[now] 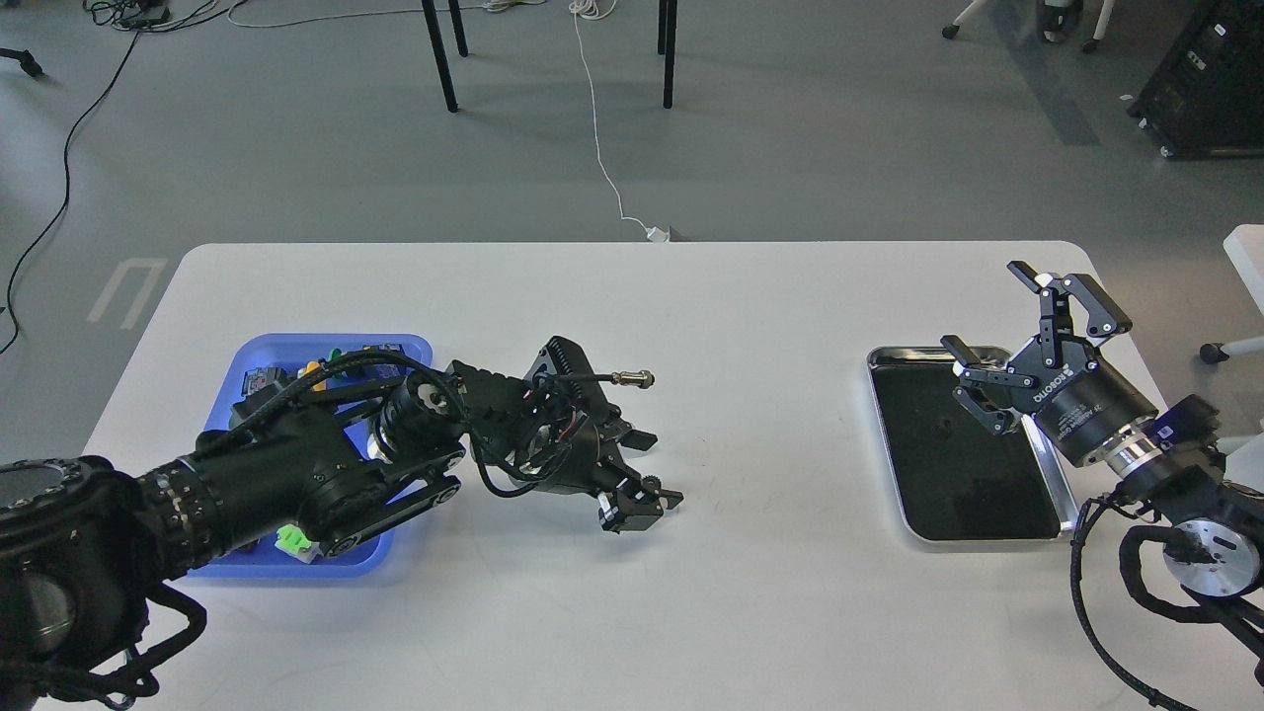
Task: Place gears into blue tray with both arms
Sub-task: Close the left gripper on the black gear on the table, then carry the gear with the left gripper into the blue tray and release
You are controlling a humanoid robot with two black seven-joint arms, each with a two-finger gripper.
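Head view of a white desk [691, 326] at one moment of the gear-sorting task. The blue tray [259, 357] is sitting at the left of the frame, largely covered by the left arm [296, 474]; coloured switches, among them a green one [293, 540] at its near edge, are showing inside it. The left tool [652, 472] is lying low over the bare desk to the right of the tray, and whether its fingers are spread or pressed together cannot be told, since they are appearing dark and foreshortened. A small toothed black wheel, seemingly a gear [652, 483], is showing right at its tip; whether it is being pinched cannot be told. The right tool [1022, 336] is hovering at the right of the frame over the far right corner of the silver tray [1055, 513], its fingers spread wide and holding nothing. No other gear can be made out. Likely risks: the tiny gear may slip or roll away if the grip is partial, and the left arm, swinging back toward the tray, may nudge its rim or disturb the switches.
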